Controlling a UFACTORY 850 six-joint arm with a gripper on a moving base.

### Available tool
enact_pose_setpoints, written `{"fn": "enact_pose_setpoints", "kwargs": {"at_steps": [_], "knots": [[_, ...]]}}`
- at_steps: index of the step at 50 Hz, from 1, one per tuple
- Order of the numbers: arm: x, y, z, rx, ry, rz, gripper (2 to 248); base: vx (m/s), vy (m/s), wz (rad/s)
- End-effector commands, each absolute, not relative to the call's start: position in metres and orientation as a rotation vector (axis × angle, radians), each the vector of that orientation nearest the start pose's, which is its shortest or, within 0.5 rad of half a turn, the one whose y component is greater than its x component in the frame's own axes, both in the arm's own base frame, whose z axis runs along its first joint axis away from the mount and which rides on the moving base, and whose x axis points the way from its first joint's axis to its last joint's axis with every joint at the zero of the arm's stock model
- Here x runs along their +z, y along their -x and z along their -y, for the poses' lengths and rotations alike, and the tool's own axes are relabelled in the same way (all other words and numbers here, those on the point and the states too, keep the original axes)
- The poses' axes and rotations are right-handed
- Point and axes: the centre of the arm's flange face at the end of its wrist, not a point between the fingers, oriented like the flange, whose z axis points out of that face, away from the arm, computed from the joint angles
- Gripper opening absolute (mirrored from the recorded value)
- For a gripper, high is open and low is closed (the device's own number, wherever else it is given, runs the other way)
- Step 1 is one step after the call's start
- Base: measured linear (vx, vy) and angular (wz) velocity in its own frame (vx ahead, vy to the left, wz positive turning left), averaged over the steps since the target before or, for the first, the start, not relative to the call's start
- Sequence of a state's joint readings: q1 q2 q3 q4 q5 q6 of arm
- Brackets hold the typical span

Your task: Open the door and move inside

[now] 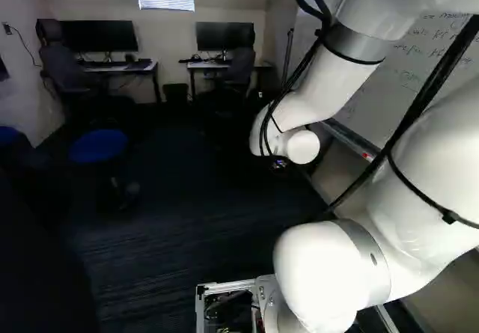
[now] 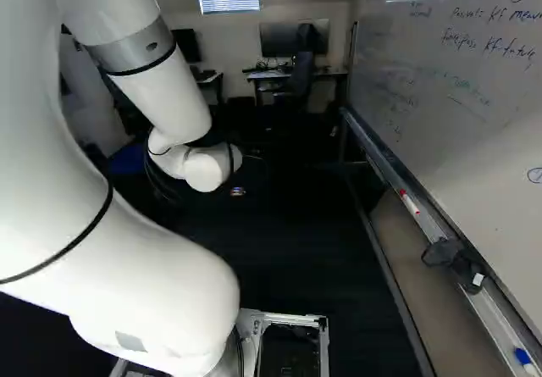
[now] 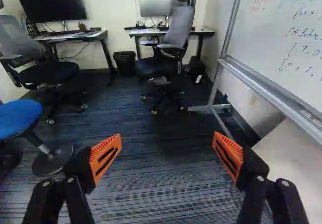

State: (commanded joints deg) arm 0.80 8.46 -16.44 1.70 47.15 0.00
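gripper (image 3: 167, 139) stands spread and holding nothing above striped carpet (image 3: 161, 189), with mesh-backed office chair (image 3: 178, 28) ahead and whiteboard (image 3: 284, 43) beside, probably because the door, out of view, needs no grip here.

So the carpet (image 3: 151, 183) looks like rough, matt, low-pile fabric with fine ribbing, and the stool seat (image 3: 19, 117) is covered in what looks like matt blue cloth. The whiteboard (image 2: 449, 80) has a smooth, slightly glossy face that picks up a reflection, and its tray (image 2: 385, 174) looks like plain satiny metal. Arm's (image 1: 337, 86) shell is smooth white with a soft gloss, broken up by a duller metallic grey band (image 1: 356, 43), while the orange pads (image 3: 105, 156) look matt and ridged, kinda rubbery tbh.
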Motion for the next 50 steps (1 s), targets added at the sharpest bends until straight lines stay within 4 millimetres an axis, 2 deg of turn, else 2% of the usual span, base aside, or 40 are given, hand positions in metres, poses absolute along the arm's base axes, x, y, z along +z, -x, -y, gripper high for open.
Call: {"fn": "enact_pose_setpoints", "kwargs": {"at_steps": [50], "knots": [[0.3987, -0.3436, -0.0029, -1.846, 2.539, -0.028, 247, 0.101, -0.001, -0.010]]}}
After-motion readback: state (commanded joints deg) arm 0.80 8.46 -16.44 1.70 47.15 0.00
